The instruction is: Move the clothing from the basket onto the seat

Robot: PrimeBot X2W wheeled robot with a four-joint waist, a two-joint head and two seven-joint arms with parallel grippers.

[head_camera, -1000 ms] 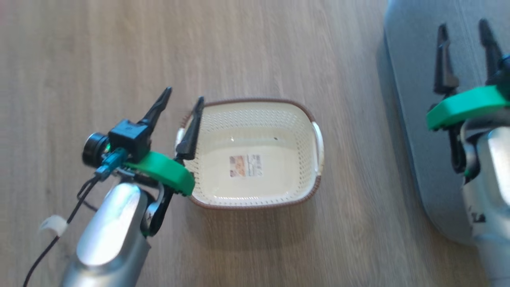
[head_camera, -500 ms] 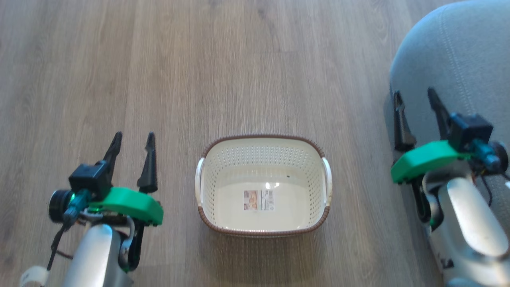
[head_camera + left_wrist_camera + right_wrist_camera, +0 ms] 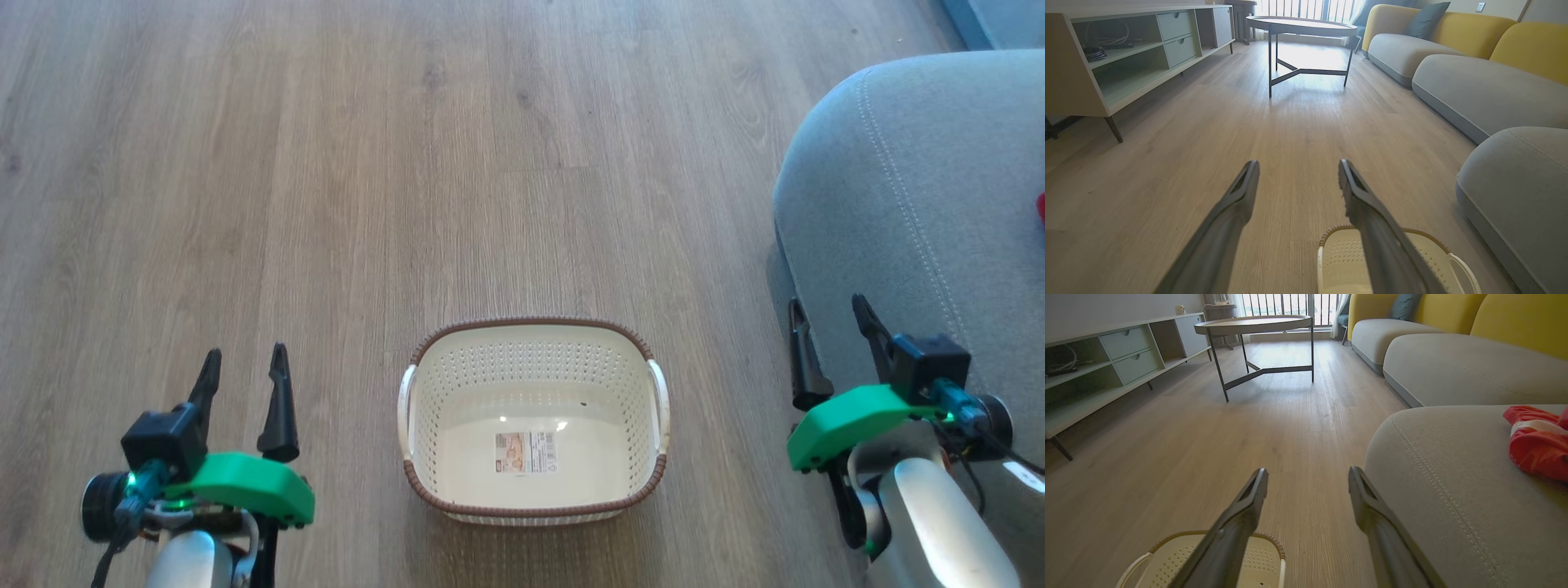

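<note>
Since a second ago, the left gripper (image 3: 246, 351) has been drawn away from the basket (image 3: 531, 321), whose left rim was then overlapped by one of its fingers. It is now held well clear to the basket's left. The right gripper (image 3: 825, 302) has been brought back from over the seat (image 3: 922, 204) to the seat's edge, on the basket's right. The head camera itself has also been shifted, so the basket is seen lower in that view.

The wooden floor (image 3: 326, 163) is spread on all sides of the basket. Far beyond the basket, a long sofa (image 3: 1474, 81) with grey cushions and yellow backs is seen to its right, and a low cabinet (image 3: 1106, 53) with drawers to its left. A round coffee table (image 3: 1300, 24) on thin dark legs is seen between them. The seat, grey with pale stitched seams, stands just to the right of the basket with a strip of floor between them.

The basket is set upright on the floor, and its cream bottom is exposed. The clothing (image 3: 1535, 445), red with a white stripe, is laid on top of the seat, on the side away from the basket and well apart from it.

Both grippers are held with their fingers spread apart and nothing gripped between them, above the floor on either side of the basket. A small printed label (image 3: 526, 453) is stuck flat on the basket's bottom.
</note>
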